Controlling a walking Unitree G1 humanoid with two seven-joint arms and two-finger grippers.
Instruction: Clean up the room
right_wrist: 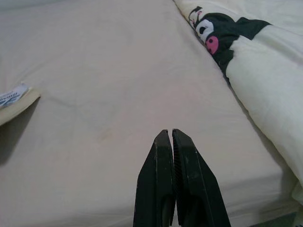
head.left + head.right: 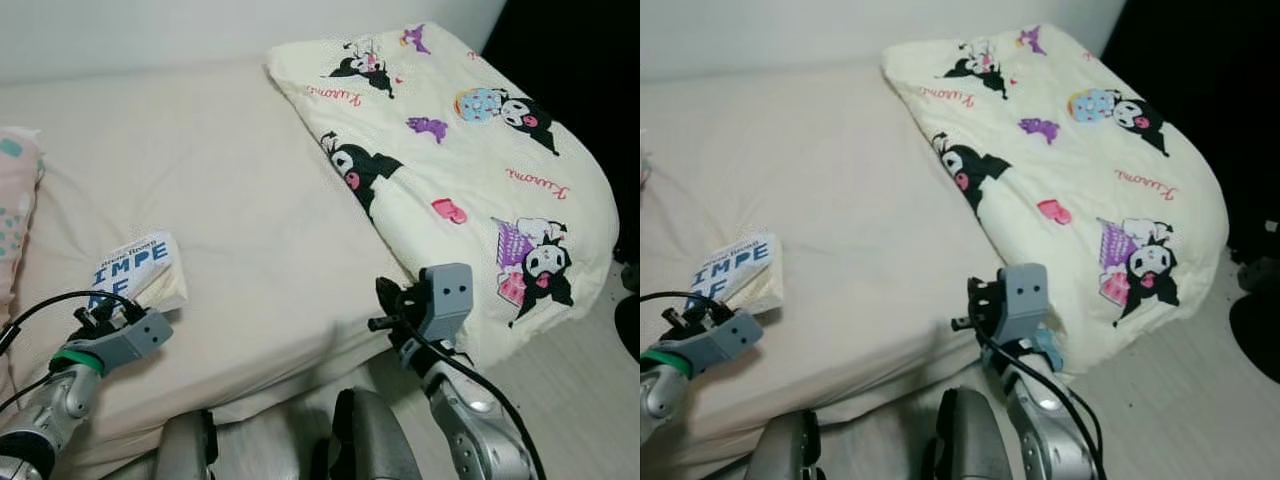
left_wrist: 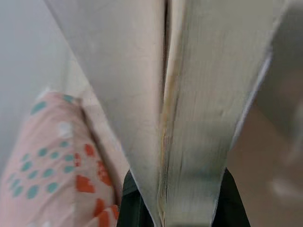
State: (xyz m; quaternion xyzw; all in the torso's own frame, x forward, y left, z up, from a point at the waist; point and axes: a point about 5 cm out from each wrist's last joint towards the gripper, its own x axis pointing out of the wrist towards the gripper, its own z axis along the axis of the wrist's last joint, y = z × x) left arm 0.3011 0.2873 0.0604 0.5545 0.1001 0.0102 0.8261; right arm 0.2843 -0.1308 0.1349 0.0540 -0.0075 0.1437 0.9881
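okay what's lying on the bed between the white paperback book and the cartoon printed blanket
Nothing: in the left eye view, just bare cream bedsheet separates the white paperback book from the pale yellow cartoon-print blanket.

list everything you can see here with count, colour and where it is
bed: one, cream sheet, across the scene in front of the robot
book: one, white cover with blue lettering, on the bed's near left part, held at its near edge by the left gripper
quilt: one, pale yellow with black, purple and pink cartoon prints, folded on the bed's right side, hanging over the near edge
pillow: one, pink with teal and orange spots, at the bed's left edge
floor: pale, at lower right beside the bed
left gripper: one, black fingers, shut on the book
right gripper: one, black fingers, shut, at the bed's near edge beside the quilt, holding nothing
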